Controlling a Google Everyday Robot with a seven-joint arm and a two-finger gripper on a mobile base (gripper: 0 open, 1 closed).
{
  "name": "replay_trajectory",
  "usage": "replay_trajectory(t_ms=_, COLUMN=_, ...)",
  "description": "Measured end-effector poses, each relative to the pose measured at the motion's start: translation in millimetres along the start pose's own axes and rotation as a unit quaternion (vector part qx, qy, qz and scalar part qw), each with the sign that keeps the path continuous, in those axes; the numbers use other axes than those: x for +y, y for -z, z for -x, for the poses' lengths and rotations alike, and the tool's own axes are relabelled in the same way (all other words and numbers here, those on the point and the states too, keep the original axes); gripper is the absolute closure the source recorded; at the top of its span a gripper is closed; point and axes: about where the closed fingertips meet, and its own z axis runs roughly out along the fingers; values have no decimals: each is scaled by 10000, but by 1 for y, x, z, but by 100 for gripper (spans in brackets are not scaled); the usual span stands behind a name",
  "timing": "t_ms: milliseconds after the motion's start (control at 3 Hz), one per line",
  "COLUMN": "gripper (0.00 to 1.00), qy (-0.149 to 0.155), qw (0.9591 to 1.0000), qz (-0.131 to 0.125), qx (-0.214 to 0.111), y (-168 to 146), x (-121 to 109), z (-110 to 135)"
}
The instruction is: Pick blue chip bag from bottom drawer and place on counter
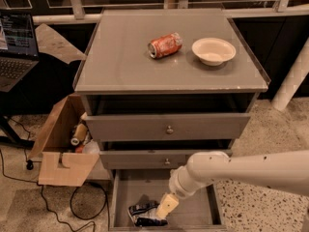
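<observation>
Below counter (pixel 120 62) front edge, my claw (pixel 166 206) low in open bottom drawer (pixel 131 187), just beside blue chip bag (pixel 144 214) on drawer floor; claw wide or narrow, cannot tell. Can (pixel 164 45), bowl (pixel 214 50) near middle of counter top.

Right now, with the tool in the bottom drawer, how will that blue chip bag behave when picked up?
The blue chip bag looks crumpled, so it will probably crush and flop. Small and flattened, it is likely light. The tool is down at it in the bottom drawer, whose smooth floor may let it slide.
</observation>
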Motion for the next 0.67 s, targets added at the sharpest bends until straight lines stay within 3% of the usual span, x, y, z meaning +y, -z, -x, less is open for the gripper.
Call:
replay_trajectory(t_ms=333, gripper=0, qy=-66, qw=9990, qz=-91, qx=-433, y=-66, x=-22, z=1)
replay_trajectory(t_ms=667, gripper=0, qy=-88, qw=9989, qz=-73, qx=-446, y=-69, x=-23, z=1)
